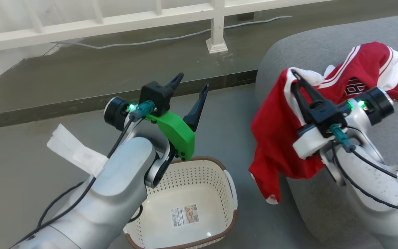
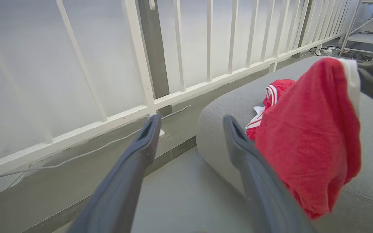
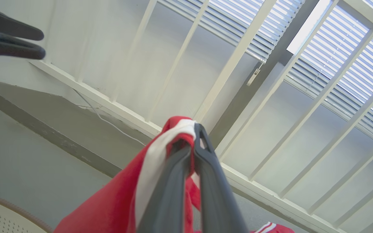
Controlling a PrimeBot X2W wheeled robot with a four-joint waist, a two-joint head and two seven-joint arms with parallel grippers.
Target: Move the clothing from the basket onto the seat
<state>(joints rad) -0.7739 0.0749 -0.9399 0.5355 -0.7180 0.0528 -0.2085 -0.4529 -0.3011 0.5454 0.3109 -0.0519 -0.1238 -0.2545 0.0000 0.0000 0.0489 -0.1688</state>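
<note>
Left gripper (image 1: 191, 84), centre frame above basket (image 1: 202, 158): fingers spread wide, touching nothing. Right gripper (image 1: 297, 81), right of centre: fingers pressed together, pinching red garment (image 1: 275, 138) by its white trim, hanging at seat (image 1: 323, 45) edge. Second red garment (image 1: 368, 65) lies on seat, upper right.

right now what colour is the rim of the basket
Brown, woven-look, around the cream-white basket; clearest in the head view.

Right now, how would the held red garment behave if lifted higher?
Probably floppy: the red garment hangs in loose folds from the right gripper. Likely light: a small pinch carries it. Released, it may slide off the seat edge.
</note>
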